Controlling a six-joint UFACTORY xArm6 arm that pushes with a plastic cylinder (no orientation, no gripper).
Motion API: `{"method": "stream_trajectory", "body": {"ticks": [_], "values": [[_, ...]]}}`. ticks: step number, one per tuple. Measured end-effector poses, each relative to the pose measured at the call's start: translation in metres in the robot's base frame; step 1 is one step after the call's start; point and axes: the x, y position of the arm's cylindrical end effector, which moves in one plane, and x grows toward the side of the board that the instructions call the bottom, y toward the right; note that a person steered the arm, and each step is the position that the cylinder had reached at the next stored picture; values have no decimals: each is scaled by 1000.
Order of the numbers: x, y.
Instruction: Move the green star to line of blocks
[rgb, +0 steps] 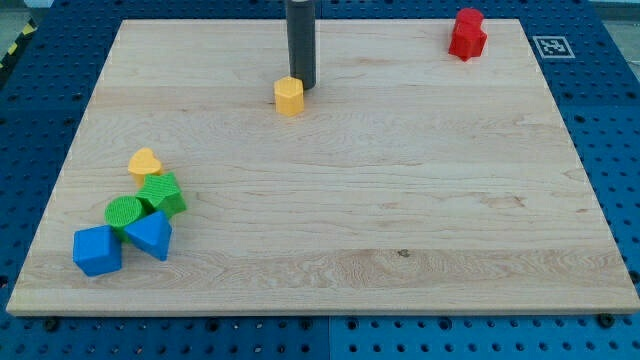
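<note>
The green star (161, 193) lies at the view's lower left, in a tight cluster. It touches a yellow heart (145, 162) above it, a green cylinder (124, 212) to its lower left and a blue triangle (152, 235) below. A blue block (96, 250) ends the cluster at the bottom left. My tip (302, 86) is at the view's top centre, far from the star, right against the upper right side of a small yellow hexagonal block (289, 96).
A red star and a red cylinder stand together near the board's top right corner. A black-and-white marker tag (550, 45) sits just beyond that corner. The wooden board (400, 200) lies on a blue perforated table (620, 120).
</note>
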Motion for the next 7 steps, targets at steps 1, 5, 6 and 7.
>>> {"method": "stream_trajectory", "body": {"ticks": [1,5,6,7], "values": [[18,-1],[66,-61],[79,-73],[93,-77]]}}
